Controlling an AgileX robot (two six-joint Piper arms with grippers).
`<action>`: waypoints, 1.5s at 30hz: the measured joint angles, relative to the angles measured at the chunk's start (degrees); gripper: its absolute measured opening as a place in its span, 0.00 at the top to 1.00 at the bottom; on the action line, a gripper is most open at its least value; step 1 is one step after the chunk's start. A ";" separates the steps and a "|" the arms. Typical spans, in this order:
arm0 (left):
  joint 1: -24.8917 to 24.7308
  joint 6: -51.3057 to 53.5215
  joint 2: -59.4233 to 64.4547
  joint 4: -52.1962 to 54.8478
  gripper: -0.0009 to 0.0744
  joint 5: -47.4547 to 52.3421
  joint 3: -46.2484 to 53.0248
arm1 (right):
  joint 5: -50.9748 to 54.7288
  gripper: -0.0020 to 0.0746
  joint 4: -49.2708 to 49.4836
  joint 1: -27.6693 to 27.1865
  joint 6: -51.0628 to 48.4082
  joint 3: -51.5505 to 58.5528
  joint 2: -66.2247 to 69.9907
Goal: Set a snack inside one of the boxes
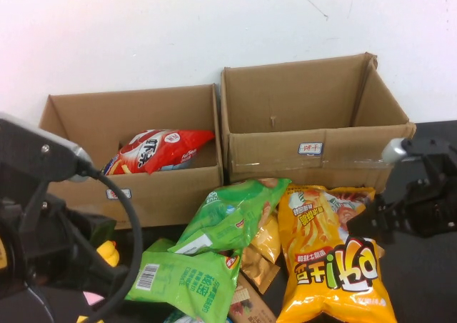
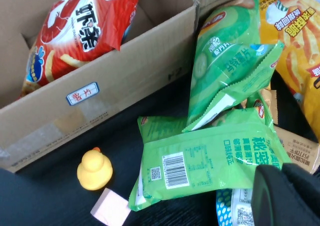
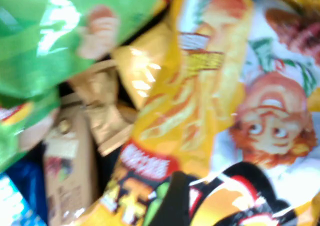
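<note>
Yellow snack bag lies just before the right box; right end effector beside it, fingers unreadable. Slick foil may slip. Left end effector together, parked.

1. Two boxes stand side by side at the wall: left box at 10 o'clock, right box at 1 o'clock.
2. A snack bag lies in the left box.
3. Before the boxes, a snack pile lies at 6 o'clock.
4. Left gripper sits at 8 o'clock, right gripper at 4 o'clock beside the pile.
5. A toy duck sits before the left box.
</note>
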 joint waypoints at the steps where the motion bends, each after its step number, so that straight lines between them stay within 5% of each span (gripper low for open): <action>1: 0.00 0.00 -0.11 -0.12 0.99 -0.16 0.15 | -0.82 0.09 1.47 0.00 -0.53 0.00 1.48; 15: 0.00 0.00 -0.20 -0.20 0.99 -4.88 0.72 | 7.10 0.10 18.11 0.00 -6.94 -6.00 19.66; 24: 0.00 0.00 -0.20 -0.20 0.99 -7.24 0.72 | 12.39 0.54 18.77 -0.23 -3.93 -6.60 20.49; 34: 0.00 0.00 -0.20 -0.20 0.99 -13.66 0.72 | 14.00 0.54 4.27 -2.69 8.62 -6.83 17.68; 45: 0.00 -1.27 -3.82 0.89 0.99 -17.81 -1.33 | 15.64 0.57 -13.41 -4.62 18.24 -6.31 -0.37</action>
